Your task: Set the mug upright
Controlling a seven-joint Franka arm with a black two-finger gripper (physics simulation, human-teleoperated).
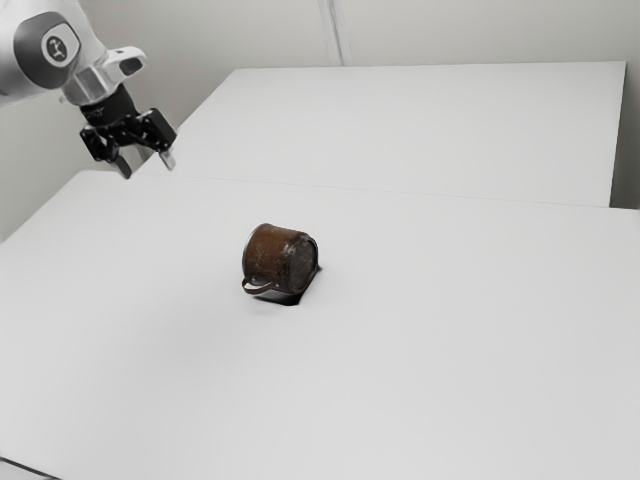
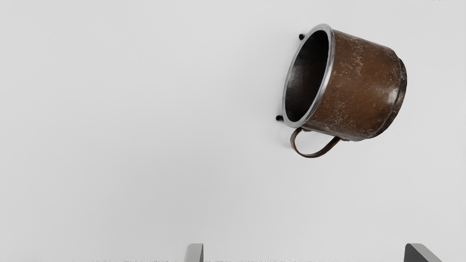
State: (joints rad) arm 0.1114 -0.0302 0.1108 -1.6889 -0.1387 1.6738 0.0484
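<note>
Taking the mug (image 1: pixel 270 255) as the dial's centre in the exterior view, the counter (image 1: pixel 430 360) spreads well out toward 3, 6 and 9 o'clock, its edge slanting past at 10. The mug lies on its side, handle (image 1: pixel 258 289) at 7 o'clock, while the end effector (image 1: pixel 147 166), fingers wide apart, hangs at 10. A pale panel (image 1: pixel 420 130) stands toward 1 o'clock.

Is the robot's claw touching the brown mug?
Apart. The exterior view shows it plainly: the claw is up near that view's left side, the mug lies on its side on the table, and there's a big gap between them.
</note>
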